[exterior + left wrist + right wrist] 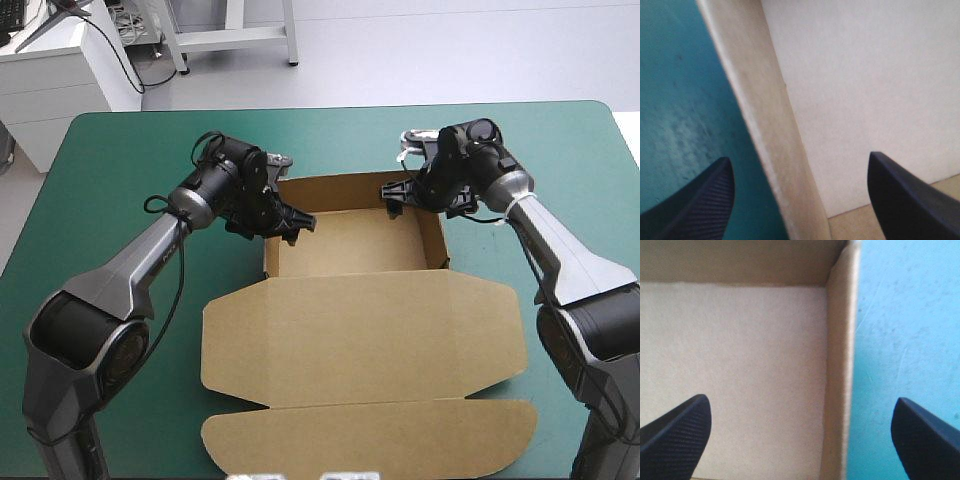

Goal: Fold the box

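Observation:
The brown box (360, 245) stands as an open tray with its walls raised, and its lid (360, 335) lies flat toward the table's front edge. My left gripper (293, 222) is open astride the tray's left wall (765, 125), one finger (700, 200) outside over the cover and the other (910, 200) inside. At the tray's far right corner my right gripper (398, 190) is open too. The right wall (837, 390) runs between its fingers, one finger (675, 435) over the tray floor and the other (930, 440) over the cover.
The teal-green cover (120, 170) lies bare to the left, right and behind the box. The lid's rounded front flap (370, 435) reaches almost to the table's front edge.

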Robot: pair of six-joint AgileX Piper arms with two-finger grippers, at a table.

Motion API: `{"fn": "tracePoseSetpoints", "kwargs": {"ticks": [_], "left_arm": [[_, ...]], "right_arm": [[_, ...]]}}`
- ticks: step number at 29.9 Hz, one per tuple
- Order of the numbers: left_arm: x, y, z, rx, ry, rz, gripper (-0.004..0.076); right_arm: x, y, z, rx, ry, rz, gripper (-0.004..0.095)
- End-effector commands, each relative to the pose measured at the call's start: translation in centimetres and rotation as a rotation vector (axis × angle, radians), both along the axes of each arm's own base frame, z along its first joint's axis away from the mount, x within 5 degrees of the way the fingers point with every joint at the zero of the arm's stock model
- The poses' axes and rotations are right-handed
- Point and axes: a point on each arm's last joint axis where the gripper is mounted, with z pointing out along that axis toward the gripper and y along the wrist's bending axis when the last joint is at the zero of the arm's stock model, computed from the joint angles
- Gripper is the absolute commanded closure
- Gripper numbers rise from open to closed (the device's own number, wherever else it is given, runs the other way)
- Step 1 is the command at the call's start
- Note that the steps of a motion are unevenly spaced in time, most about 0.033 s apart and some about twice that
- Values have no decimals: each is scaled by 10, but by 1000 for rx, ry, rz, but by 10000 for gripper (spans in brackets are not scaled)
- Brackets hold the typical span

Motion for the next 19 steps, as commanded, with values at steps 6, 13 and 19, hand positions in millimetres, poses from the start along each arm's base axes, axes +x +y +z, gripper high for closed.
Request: {"fn": "tracePoseSetpoints", "kwargs": {"ticks": [6,13,19], "left_arm": [[-15,17,104,-135,-228,9,195],[-48,32,152,-142,-373,-99,488],[-92,59,180,-108,-460,-100,727]], "right_arm": [[-12,-26,84,36,-169,11,11],[-40,-33,122,16,-266,73,11],[-81,-44,151,6,-343,100,13]]}}
